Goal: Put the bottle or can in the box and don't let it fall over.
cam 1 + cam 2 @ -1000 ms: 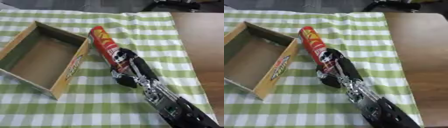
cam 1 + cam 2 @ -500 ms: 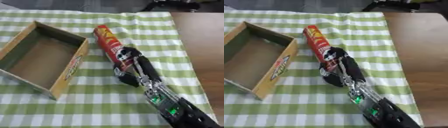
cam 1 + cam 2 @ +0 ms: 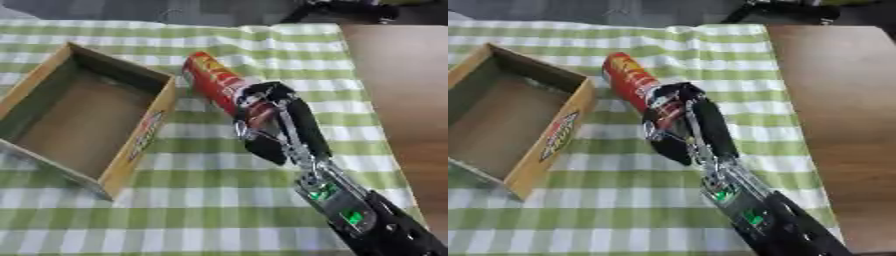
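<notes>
Red can (image 3: 214, 82) lies tilted beside the cardboard box (image 3: 83, 115) on the checked cloth (image 3: 219, 200); the right hand (image 3: 271, 120) curls its fingers round the can's lower end.

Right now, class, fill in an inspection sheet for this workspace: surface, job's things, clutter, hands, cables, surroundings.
Surface: green-and-white checked cloth over a brown table.
Job's things: red can leaning, its top toward the far side; open cardboard box to its left, nothing in it.
Clutter: nothing seen.
Hands: right hand curled round the can's lower end; left hand not in view.
Cables: nothing seen.
Surroundings: dark objects at the far edge, too unclear to name.
</notes>
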{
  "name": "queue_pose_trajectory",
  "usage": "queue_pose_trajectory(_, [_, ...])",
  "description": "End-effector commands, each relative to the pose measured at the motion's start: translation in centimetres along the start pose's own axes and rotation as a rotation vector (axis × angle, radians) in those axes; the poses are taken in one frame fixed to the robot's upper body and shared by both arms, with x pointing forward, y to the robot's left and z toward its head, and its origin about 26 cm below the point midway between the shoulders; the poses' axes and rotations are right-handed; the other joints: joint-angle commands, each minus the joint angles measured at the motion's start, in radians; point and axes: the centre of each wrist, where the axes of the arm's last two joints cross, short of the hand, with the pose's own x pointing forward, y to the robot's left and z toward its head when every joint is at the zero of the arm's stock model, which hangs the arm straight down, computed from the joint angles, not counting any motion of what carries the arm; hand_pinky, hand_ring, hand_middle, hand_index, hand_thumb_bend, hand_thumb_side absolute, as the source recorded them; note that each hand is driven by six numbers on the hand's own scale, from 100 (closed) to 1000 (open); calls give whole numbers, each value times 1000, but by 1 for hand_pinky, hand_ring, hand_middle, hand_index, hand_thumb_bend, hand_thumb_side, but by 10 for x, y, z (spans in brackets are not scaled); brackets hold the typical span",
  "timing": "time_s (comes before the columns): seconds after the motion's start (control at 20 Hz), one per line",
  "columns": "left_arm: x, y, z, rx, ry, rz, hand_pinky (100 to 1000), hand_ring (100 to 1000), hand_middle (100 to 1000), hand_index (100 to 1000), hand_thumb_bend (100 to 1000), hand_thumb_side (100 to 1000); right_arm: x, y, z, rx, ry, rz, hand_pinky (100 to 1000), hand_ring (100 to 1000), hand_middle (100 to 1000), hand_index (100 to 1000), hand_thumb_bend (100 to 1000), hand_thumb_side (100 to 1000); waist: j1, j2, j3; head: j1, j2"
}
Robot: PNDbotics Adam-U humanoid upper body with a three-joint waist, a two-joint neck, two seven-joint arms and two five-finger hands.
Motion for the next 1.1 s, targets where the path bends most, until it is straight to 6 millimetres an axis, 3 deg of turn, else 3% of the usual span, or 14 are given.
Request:
queue_pose_trajectory(0.05, [7, 4, -3, 9, -27, 5, 574, 519, 646, 696, 121, 716, 8, -16, -7, -66, -59, -16, 279, 699, 644, 786, 100, 100, -1, -23, 0, -1, -7])
queue_pose_trajectory(1.1, [7, 5, -3, 10, -25, 4, 578, 517, 645, 696, 122, 714, 30, -59, -25, -293, -306, -89, 286, 620, 581, 728, 100, 100, 1, -25, -1, 1, -14])
